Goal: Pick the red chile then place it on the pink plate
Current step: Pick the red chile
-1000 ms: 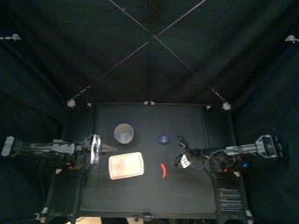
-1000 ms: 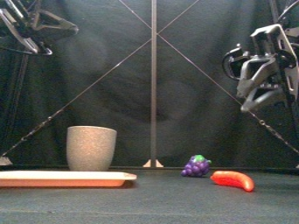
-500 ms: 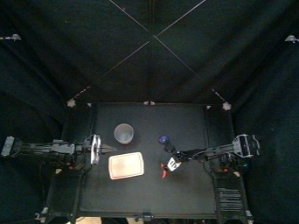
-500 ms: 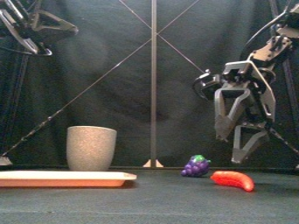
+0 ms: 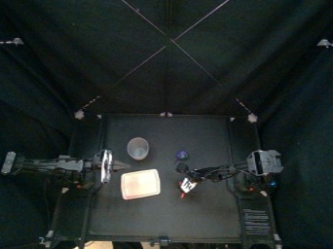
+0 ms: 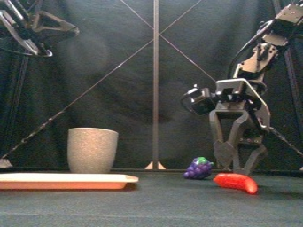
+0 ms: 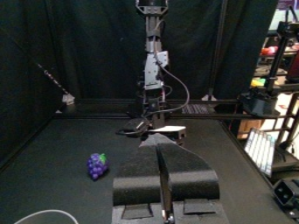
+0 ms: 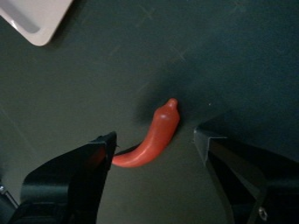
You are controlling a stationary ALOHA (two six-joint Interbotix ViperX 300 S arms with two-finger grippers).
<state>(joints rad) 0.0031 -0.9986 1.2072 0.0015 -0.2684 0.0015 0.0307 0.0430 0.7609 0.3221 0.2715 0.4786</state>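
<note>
The red chile (image 6: pixel 236 183) lies on the black table right of the middle, beside a small bunch of purple grapes (image 6: pixel 199 168). My right gripper (image 6: pixel 236 165) hangs low just over it, open, a finger on either side of it. In the right wrist view the chile (image 8: pixel 152 142) lies between the spread jaws of the right gripper (image 8: pixel 155 136), untouched. From above, the right gripper (image 5: pixel 189 182) covers most of the chile (image 5: pixel 182 193). The flat pink plate (image 5: pixel 140 183) lies to its left. My left gripper (image 7: pixel 166 188) rests shut at the table's left.
A tall grey speckled cup (image 6: pixel 92 149) stands behind the plate (image 6: pixel 67 180) at the left. The grapes (image 5: pixel 182 154) lie just behind the right gripper. A corner of the plate (image 8: pixel 41 17) shows in the right wrist view.
My right arm has swung down and to the left, from high at the right to just over the chile, with its jaws open. The left arm, chile, grapes and plate have not moved.
</note>
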